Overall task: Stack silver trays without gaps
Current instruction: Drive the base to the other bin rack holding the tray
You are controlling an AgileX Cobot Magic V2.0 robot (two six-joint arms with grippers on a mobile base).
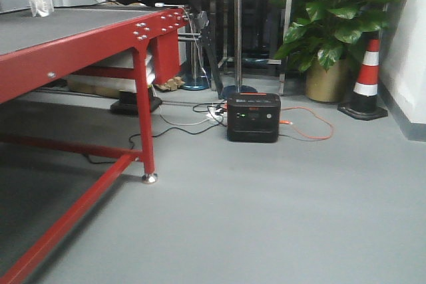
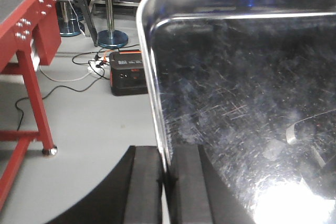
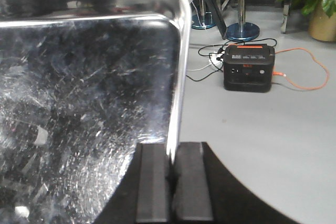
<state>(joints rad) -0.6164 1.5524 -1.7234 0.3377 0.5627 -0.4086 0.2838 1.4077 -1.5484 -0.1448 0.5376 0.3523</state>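
Left pincer (image 2: 168,163) pinches the silver tray (image 2: 241,93) by its left rim; right pincer (image 3: 173,158) grips the right rim, grey floor (image 3: 262,145) and black power box (image 3: 249,68) beyond.

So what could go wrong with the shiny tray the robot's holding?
The left gripper and right gripper each pinch only the thin rim of the silver tray, so it might slip or tilt. Only grey floor shows beneath its edges, so a slip would likely mean a fall and a dent.
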